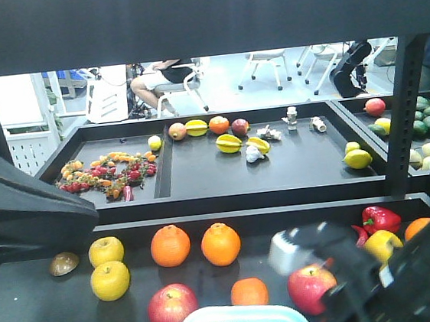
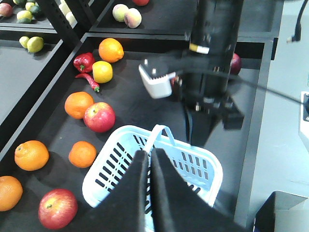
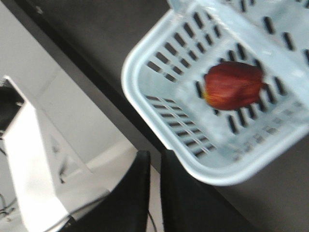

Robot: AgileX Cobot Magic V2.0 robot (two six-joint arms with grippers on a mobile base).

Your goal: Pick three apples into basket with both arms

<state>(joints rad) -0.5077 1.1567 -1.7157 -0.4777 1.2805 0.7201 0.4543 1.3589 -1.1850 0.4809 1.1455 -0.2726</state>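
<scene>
Black desk point(image 2: 145, 106), basket point(image 3: 159, 92) lower centre holding one red apple point(image 3: 233, 85) for collection, both arms' jaws pressed together, empty.

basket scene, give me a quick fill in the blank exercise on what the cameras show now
1. The right wrist view shows ____ red apple inside the basket.
2. The basket's plastic is pale ____.
3. In the left wrist view, the left tool has its fingers nearly ____ above the basket.
4. The red pepper lies beside a ____ fruit.

Missing words: one; blue; closed; yellow
</scene>
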